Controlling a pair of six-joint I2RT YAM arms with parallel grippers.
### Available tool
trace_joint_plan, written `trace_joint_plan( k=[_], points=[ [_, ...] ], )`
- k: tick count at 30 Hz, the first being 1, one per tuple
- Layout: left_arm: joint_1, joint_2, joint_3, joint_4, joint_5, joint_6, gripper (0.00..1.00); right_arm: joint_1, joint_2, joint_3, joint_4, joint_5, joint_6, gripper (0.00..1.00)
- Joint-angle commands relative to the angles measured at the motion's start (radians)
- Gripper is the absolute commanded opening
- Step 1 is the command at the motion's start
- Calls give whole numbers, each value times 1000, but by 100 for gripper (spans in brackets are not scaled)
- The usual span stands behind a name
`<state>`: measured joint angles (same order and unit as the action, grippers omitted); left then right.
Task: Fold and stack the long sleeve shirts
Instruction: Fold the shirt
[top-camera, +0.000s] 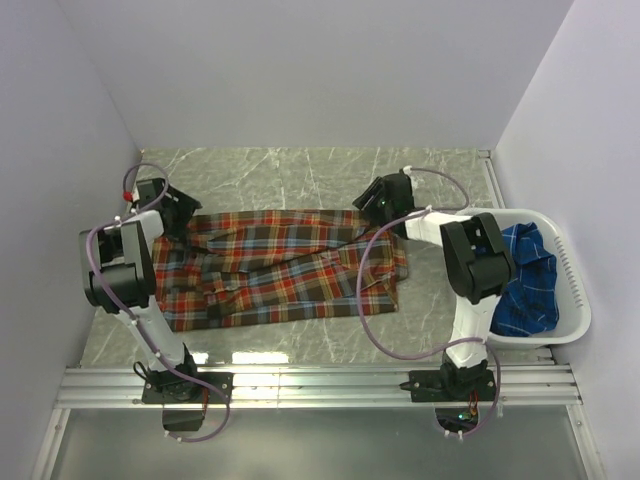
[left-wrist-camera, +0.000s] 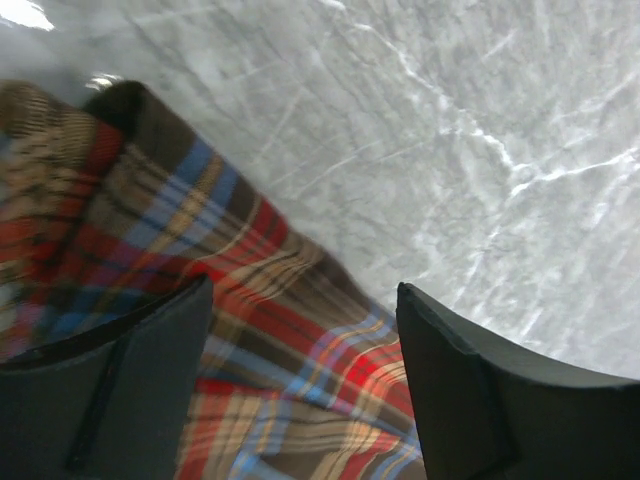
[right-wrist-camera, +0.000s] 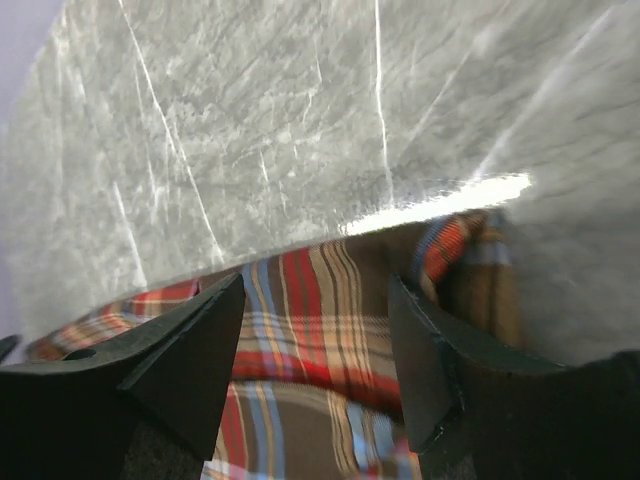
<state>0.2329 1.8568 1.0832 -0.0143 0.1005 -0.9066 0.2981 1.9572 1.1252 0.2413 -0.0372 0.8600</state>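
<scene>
Two long sleeve shirts in all: one red-orange plaid shirt spread across the middle of the counter, one blue plaid shirt bundled at the right edge. One white basket, holding the blue one. Two arms: left arm by the near left corner, right arm by the near right. Two pairs of jaws, one pair per arm, two dark fingers to each pair, four altogether. Two purple cables: left cable, right cable. One counter, grey and marbled.
</scene>
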Motion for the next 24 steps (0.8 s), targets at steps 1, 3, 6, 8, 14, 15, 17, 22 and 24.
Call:
trace_joint_plan(
  k=[1, 3, 6, 8, 14, 15, 17, 22, 24],
  points=[
    [11, -82, 72, -131, -64, 119, 81, 22, -136, 79, -165, 123, -143, 67],
    [5, -132, 90, -182, -85, 185, 84, 41, -185, 122, -232, 148, -205, 67],
    [-19, -212, 109, -228, -97, 277, 88, 59, -240, 153, -384, 88, -254, 68],
    [-47, -255, 109, -257, -165, 319, 87, 81, -292, 137, -519, 53, -277, 68],
    [-227, -258, 104, -340, -286, 429, 83, 258, -463, -42, -726, 69, -285, 66],
    [-262, -249, 107, -346, -285, 442, 82, 280, -477, -70, -741, 60, -276, 66],
    [-291, -217, 130, -366, -278, 451, 81, 324, -515, -138, -772, 14, -247, 64],
    [-336, -105, 217, -404, -251, 482, 81, 369, -541, -205, -833, 20, -228, 63],
    [-342, -68, 230, -404, -228, 453, 80, 363, -511, -223, -818, 5, -234, 63]
  ],
)
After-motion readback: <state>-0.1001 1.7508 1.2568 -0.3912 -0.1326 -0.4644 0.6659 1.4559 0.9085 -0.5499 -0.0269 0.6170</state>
